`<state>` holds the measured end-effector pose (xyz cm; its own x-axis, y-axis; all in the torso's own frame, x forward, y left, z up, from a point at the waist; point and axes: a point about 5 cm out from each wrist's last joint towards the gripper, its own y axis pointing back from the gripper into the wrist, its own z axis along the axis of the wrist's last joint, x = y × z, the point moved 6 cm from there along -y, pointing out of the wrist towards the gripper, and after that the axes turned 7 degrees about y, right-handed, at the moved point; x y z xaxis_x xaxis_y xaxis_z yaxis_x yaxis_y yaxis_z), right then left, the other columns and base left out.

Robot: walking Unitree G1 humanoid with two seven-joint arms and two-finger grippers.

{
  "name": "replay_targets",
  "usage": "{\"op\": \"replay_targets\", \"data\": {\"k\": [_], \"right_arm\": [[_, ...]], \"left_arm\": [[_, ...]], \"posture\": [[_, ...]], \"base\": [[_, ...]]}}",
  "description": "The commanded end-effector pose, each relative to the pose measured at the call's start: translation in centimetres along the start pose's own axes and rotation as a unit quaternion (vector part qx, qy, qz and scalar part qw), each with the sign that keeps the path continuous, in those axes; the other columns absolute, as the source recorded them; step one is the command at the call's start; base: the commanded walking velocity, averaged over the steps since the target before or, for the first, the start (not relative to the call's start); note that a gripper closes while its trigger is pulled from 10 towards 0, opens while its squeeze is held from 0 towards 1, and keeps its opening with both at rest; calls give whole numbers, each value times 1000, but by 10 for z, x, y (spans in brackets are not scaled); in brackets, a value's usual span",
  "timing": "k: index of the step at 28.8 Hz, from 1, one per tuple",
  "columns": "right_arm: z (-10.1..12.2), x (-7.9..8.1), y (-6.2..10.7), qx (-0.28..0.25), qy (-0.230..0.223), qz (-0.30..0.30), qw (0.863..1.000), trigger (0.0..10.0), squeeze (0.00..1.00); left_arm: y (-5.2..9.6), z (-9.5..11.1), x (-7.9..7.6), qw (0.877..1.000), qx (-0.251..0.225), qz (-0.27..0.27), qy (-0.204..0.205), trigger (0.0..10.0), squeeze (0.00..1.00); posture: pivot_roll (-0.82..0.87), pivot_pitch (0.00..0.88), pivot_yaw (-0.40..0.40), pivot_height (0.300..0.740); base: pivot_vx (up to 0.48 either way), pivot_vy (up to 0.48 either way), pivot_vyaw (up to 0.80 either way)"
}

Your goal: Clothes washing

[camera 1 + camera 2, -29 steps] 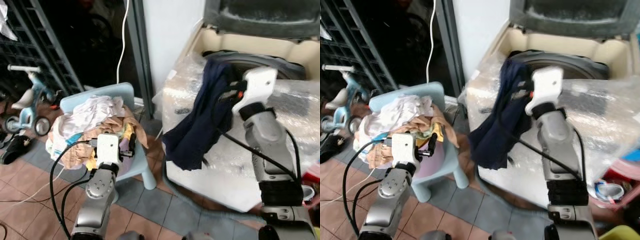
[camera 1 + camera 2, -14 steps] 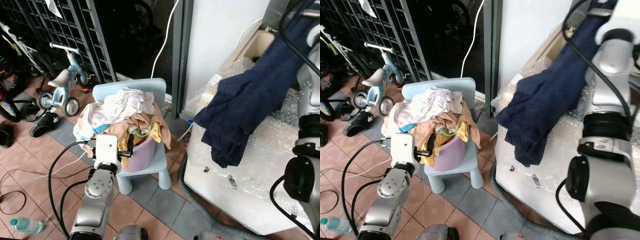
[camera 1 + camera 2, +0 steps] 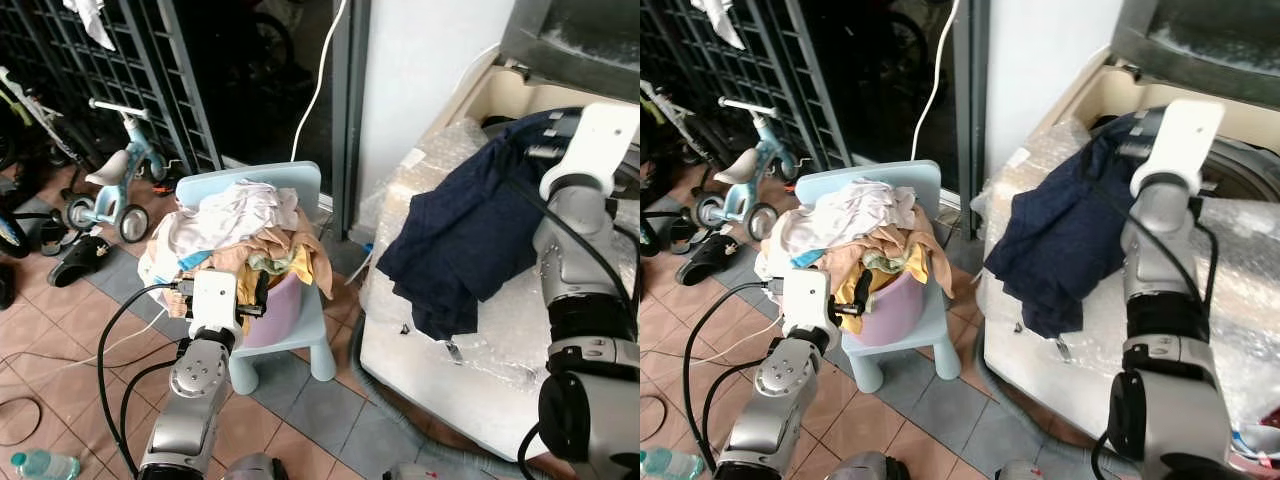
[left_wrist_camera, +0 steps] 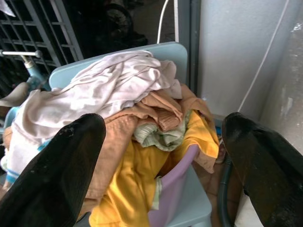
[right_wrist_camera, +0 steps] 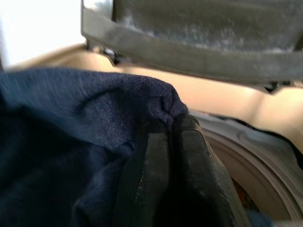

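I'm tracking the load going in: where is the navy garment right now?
The navy garment hangs from the right gripper, shut on it, on the robot's right, draped over the wrapped washing machine beside its open drum.

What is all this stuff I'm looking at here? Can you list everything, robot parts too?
washing machine: one, cream, lid up, wrapped in clear plastic, on the right
dark garment: one, navy, draped over the machine's edge near the drum
chair: one, pale blue, left of the machine
basin: one, lilac, on the chair
clothes pile: one heap, white, tan and yellow, in the basin
tricycle: one, light blue, by the dark gate at far left
sandal: one, black, on the tiles
bottle: one, clear, on the floor
cable: one, white, hanging down the wall
left gripper: open, in front of the pile
right gripper: shut on the dark garment
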<state>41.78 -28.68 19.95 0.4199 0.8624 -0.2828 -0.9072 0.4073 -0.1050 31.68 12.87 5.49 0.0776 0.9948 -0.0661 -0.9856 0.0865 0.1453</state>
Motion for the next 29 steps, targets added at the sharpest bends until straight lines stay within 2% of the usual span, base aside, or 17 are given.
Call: {"op": "replay_targets", "data": {"k": [1,3,7,14,16,22,29], "right_arm": [[4,2,0,0,-1,4,1000,10000,0],[1,3,0,5,-1,5,1000,10000,0],[1,7,0,7,-18,16,1000,10000,0],[-2,16,6,8,-26,33,999,10000,0],[3,16,7,-6,-32,33,999,10000,0],[6,14,5,-7,-34,30,999,10000,0],[9,5,0,-7,-39,16,999,10000,0]], "left_arm": [[-2,0,-3,1000,2,-6,-8,10000,0],[-1,0,-3,1000,2,-6,-10,10000,0],[-1,0,-1,1000,1,-4,-11,10000,0],[-1,7,4,1000,-10,1,18,10000,0],[-1,8,2,1000,-12,-4,18,10000,0],[-1,8,0,1000,-12,-8,18,10000,0],[0,7,1,1000,-12,-8,26,10000,0]], "posture": [[-77,0,55,740],[-76,0,56,740],[-70,0,49,740],[-71,0,46,740],[-74,0,47,740],[-77,0,47,740],[-70,0,43,740]], "base": [[0,0,-731],[0,0,-738],[0,0,0],[0,0,-59],[296,0,-525],[303,0,-460],[409,0,0]]}}
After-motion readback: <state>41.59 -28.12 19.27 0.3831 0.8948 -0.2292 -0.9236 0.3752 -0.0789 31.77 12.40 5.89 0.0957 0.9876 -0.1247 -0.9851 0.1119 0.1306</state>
